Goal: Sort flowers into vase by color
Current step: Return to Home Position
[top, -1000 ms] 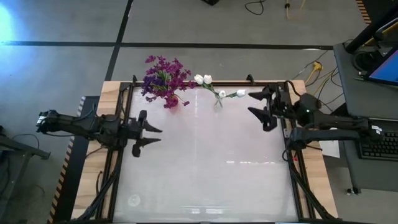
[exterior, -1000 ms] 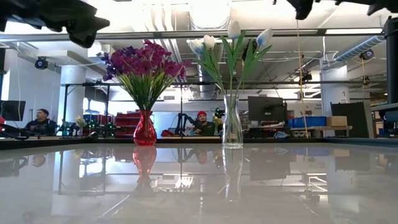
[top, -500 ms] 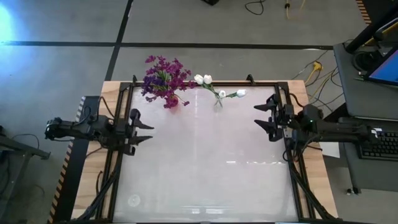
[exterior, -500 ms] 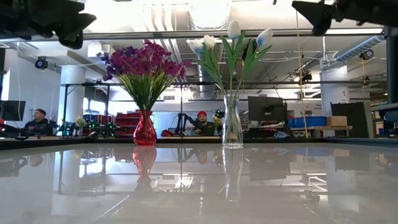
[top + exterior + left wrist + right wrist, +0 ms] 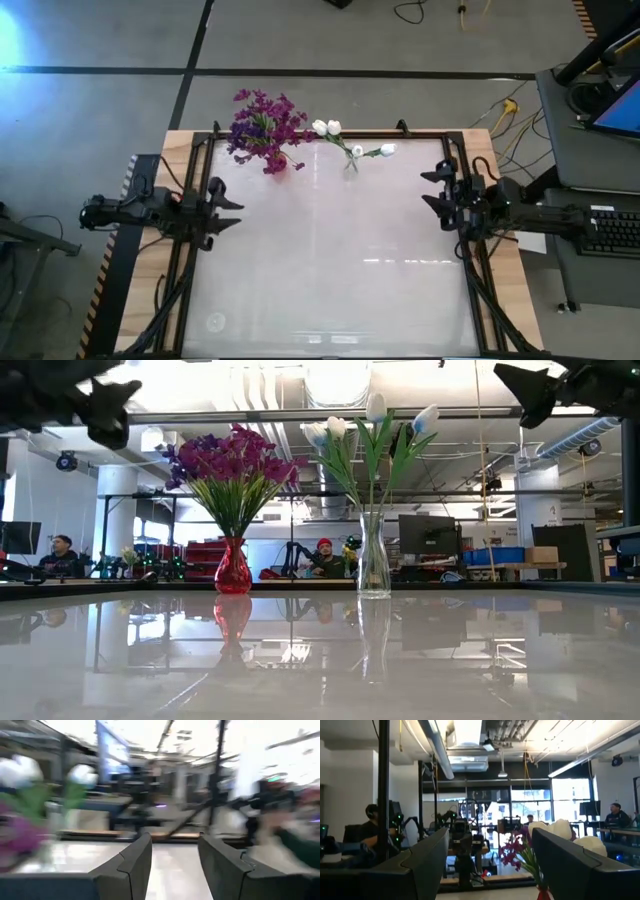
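We see two vases side by side, not touching, at the far edge of the table [image 5: 330, 290]. The left vase [image 5: 278, 166] holds the blossom bunch [image 5: 262, 128], the right vase [image 5: 351, 166] the tulip stems [image 5: 327, 127]. The left gripper [image 5: 235, 212] hangs over the table's left edge, the right gripper [image 5: 426, 189] over its right edge.

Red vase [image 5: 233, 570] and clear vase [image 5: 374, 565] block the far table [image 5: 330, 285] edge; nearer surface open.
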`<action>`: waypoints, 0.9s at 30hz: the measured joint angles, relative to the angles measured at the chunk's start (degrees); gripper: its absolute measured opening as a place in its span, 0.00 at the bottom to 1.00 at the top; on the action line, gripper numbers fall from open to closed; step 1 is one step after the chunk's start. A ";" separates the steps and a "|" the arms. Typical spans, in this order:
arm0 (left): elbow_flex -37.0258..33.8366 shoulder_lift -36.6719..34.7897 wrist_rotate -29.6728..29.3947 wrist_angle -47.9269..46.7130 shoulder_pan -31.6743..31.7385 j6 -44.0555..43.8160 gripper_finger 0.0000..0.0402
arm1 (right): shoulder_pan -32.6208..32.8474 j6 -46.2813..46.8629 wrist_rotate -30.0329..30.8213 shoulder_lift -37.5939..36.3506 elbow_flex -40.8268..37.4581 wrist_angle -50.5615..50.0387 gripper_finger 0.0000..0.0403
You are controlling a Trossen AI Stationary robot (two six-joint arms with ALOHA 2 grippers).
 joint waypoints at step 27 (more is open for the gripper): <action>-7.17 0.62 5.38 4.46 0.01 -0.94 0.37 | 0.00 -3.43 0.08 -2.57 -5.63 -3.16 0.66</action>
